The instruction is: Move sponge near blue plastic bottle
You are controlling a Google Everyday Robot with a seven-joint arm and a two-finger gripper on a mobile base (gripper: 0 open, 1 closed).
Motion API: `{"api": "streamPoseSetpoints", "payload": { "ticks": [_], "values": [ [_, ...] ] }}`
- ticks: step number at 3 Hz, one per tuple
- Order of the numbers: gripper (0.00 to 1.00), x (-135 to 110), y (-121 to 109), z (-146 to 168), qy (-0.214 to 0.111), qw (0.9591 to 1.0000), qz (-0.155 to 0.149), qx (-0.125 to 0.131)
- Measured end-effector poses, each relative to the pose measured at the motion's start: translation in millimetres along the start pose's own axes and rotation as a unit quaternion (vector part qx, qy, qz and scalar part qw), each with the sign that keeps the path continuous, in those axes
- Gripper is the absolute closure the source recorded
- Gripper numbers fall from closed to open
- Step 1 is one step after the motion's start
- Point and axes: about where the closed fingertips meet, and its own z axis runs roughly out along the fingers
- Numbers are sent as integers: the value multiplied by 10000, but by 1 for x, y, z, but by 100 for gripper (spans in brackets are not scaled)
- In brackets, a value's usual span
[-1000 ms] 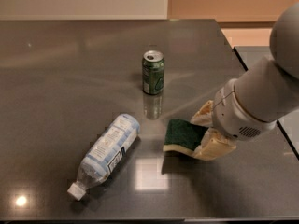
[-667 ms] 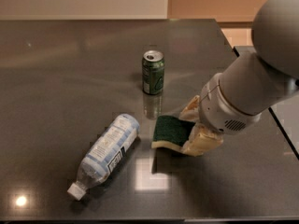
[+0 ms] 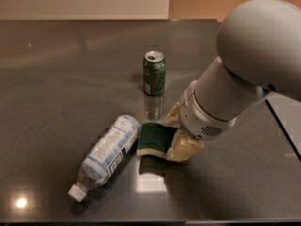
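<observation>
Dark glossy table (image 3: 51, 93) fills most of the camera view. Big grey-white robot arm (image 3: 244, 74) comes in from 2 o'clock and slants down toward table centre.

Blue plastic bottle (image 3: 109, 153) lies on its side left of centre, on a diagonal: white cap (image 3: 76, 192) points to 7 o'clock, base points to 1 o'clock. Label faces up.

Sponge (image 3: 153, 137) sits at about 3 o'clock from the bottle's base, just beside it; touching or a thin gap, cannot tell. Green scouring side up, pale yellow foam showing along its 6 o'clock edge. It looks to be low on the table surface.

Green soda can (image 3: 154, 73) stands upright at 12 o'clock from the sponge, apart from it, opened top visible. Its reflection shows on the table below it.

Gripper (image 3: 168, 135) is at the sponge's 3 o'clock end, tan fingers (image 3: 184, 147) set narrow, one on either side of the sponge, gripping it.

Small light glare (image 3: 21, 202) on the table at 7 o'clock corner.
</observation>
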Motion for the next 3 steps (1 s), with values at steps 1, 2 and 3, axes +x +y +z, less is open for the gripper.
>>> {"api": "streamPoseSetpoints", "payload": {
  "ticks": [1,2,3],
  "values": [
    [82,-8,3,14,3,10000,-71,-41],
    [59,-13,4,22,-18,9999,-96,-69],
    [35,-17,4,26,-47,9999,-122,-76]
  ]
}}
